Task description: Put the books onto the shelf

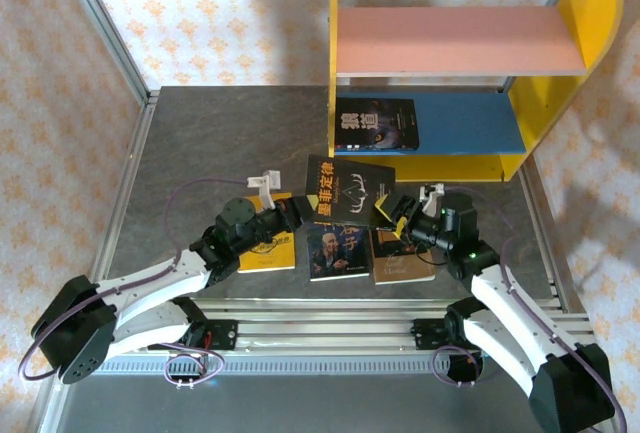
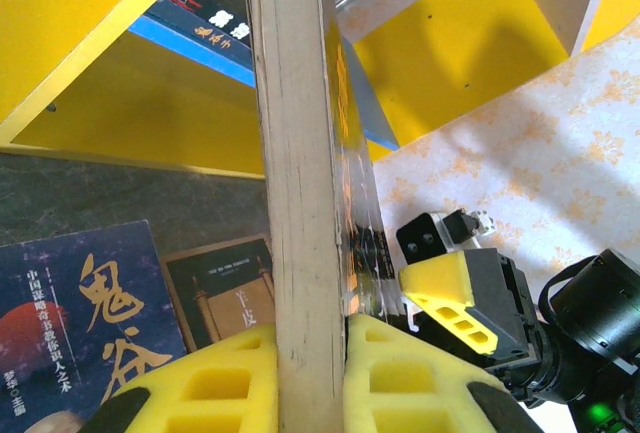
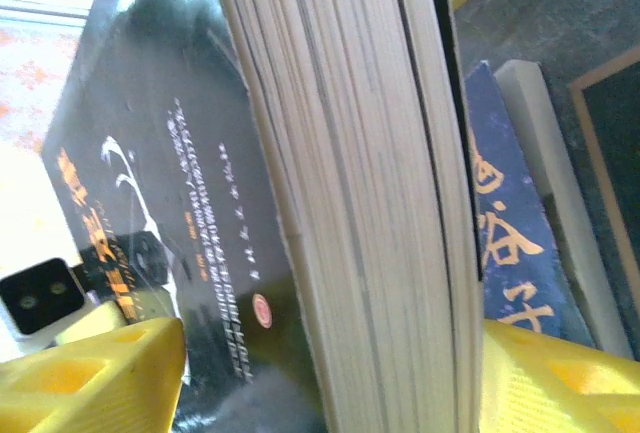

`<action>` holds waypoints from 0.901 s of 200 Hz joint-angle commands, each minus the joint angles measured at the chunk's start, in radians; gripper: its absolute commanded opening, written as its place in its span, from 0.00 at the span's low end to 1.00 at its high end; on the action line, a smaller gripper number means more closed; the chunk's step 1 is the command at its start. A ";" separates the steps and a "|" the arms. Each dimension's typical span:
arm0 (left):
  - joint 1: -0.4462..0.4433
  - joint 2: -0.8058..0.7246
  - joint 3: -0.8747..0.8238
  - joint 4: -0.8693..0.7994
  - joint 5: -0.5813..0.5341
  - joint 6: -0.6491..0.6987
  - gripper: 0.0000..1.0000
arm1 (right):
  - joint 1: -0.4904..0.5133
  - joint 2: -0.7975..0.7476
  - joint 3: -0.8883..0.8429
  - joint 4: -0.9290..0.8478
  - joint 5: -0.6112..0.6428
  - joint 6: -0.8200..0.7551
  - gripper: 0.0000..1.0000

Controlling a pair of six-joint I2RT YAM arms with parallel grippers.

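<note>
A black book [image 1: 350, 190] with gold title hangs tilted above the table in front of the shelf [image 1: 450, 41], which has a pink upper board and a blue lower board. My left gripper [image 1: 300, 211] is shut on the book's left edge; in the left wrist view both yellow pads [image 2: 230, 378] press the page block [image 2: 300, 203]. My right gripper [image 1: 395, 211] straddles the book's right edge [image 3: 350, 203], open, with a gap beside one pad [image 3: 100, 373]. Another dark book [image 1: 375, 125] lies on the blue board. A yellow book [image 1: 270, 248], a dark blue book [image 1: 338, 251] and a brown book [image 1: 400, 258] lie on the table.
The shelf's yellow side panels [image 1: 590, 13] stand at the back right of the grey table [image 1: 200, 143]. The lying books sit near the front rail [image 1: 330, 313], right under both grippers. Patterned walls close in the left and back sides.
</note>
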 commanded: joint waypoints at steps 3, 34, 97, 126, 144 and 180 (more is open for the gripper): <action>-0.008 -0.007 -0.011 0.200 -0.023 -0.014 0.05 | 0.007 -0.008 0.020 0.083 0.014 0.038 0.67; -0.010 0.002 -0.013 0.200 -0.010 -0.015 0.06 | 0.005 -0.004 0.029 0.086 0.030 0.035 0.49; -0.010 0.026 0.006 0.172 0.010 -0.019 0.26 | 0.005 -0.001 0.074 0.032 0.031 -0.040 0.12; -0.010 0.028 0.015 0.155 0.011 -0.022 0.46 | -0.003 -0.020 0.110 -0.031 0.013 -0.123 0.06; -0.010 0.023 0.023 0.129 0.013 -0.017 0.53 | -0.023 -0.040 0.129 -0.088 -0.013 -0.175 0.04; -0.010 -0.027 0.052 0.011 0.000 0.025 0.57 | -0.105 -0.101 0.164 -0.193 -0.086 -0.261 0.02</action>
